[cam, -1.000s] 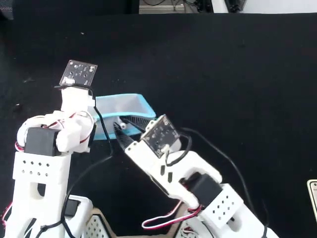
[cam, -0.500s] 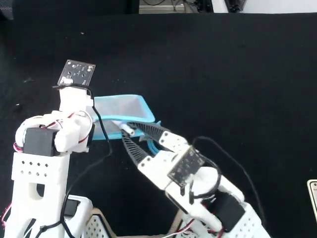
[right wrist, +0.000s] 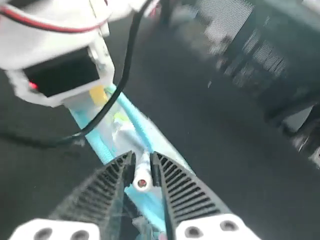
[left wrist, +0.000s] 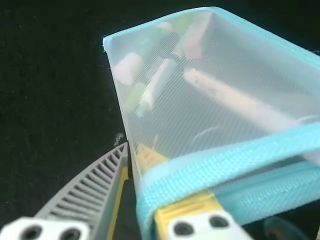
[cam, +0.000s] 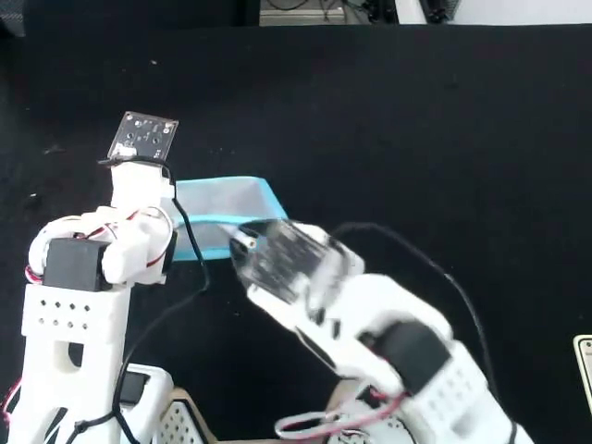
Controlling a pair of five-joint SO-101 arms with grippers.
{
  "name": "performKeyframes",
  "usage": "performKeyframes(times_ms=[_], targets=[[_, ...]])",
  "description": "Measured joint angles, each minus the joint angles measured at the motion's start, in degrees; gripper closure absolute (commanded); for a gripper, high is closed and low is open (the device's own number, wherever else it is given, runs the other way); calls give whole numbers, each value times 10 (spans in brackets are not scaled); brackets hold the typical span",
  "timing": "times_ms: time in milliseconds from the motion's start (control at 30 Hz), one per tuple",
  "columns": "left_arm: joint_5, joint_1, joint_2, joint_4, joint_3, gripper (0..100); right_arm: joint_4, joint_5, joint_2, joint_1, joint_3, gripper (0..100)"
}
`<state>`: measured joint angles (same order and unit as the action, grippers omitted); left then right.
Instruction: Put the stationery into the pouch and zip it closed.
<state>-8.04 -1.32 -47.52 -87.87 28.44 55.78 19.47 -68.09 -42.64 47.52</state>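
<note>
The light blue mesh pouch (cam: 227, 199) is held up over the black table between the two arms. In the left wrist view the pouch (left wrist: 210, 100) holds a long white pen (left wrist: 235, 102), a green and white marker (left wrist: 152, 87) and a pink piece (left wrist: 195, 37). My left gripper (left wrist: 135, 152) is shut on the pouch's near corner by the zip band. My right gripper (right wrist: 142, 157) is shut on a white pen (right wrist: 142, 176), just above the pouch's blue edge (right wrist: 132, 125). From above, the right gripper (cam: 248, 242) sits at the pouch's near rim.
The left arm's body (right wrist: 55, 50) and its black cable (right wrist: 125, 65) hang close to the right gripper. A pale object (cam: 585, 356) shows at the table's right edge. Black cloth (cam: 416, 139) stretches to the right and behind the pouch.
The right arm has swung and turned its wrist over the last second, keeping the white pen near the pouch's near rim. The left arm and pouch have stayed put.
</note>
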Motion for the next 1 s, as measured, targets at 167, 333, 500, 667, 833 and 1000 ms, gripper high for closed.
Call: performKeyframes(times_ms=[167,333,500,667,833,1000], targets=[[0,0,0,0,0,970,6,25,73,-8,-47,988],[0,0,0,0,0,970,3,40,78,-57,-46,986],[0,0,0,0,0,970,-50,40,78,-69,-6,986],[0,0,0,0,0,970,-99,40,78,-70,33,987],[0,-2,0,0,0,970,-156,40,78,-76,76,987],[0,-2,0,0,0,970,-163,40,79,-76,79,987]])
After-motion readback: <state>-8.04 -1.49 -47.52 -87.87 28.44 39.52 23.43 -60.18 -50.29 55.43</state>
